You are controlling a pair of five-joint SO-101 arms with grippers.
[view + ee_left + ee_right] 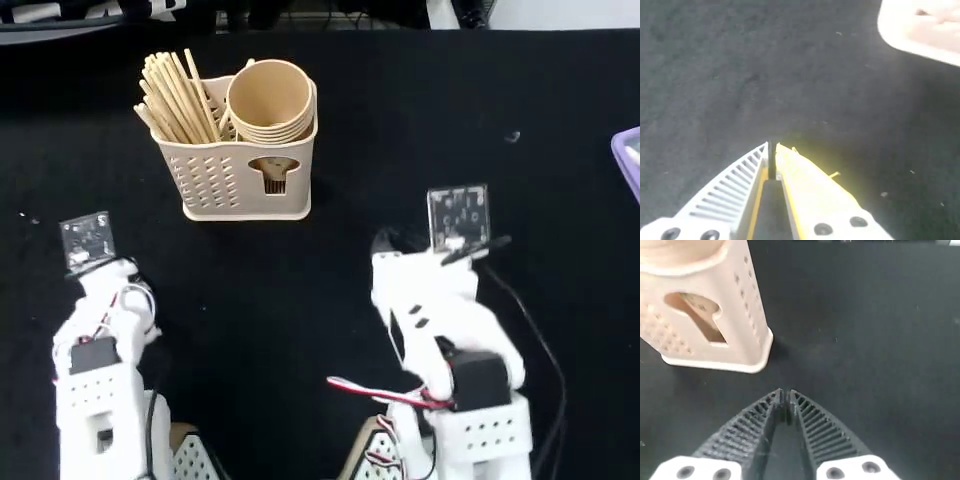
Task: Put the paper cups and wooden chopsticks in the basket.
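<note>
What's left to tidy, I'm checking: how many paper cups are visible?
4 at least, nested in one stack in the basket, beside the chopsticks; more may be hidden.

Paper cups sit right of chopsticks in the basket.

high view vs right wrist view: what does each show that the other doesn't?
High view adds: wooden chopsticks standing in the basket, the left arm and right arm, and a purple edge at the table's side. Right wrist view adds: the right hand, fingertips together and empty, above the black table. Both: the basket with its keyhole cutout, paper cups in it, the table.
</note>
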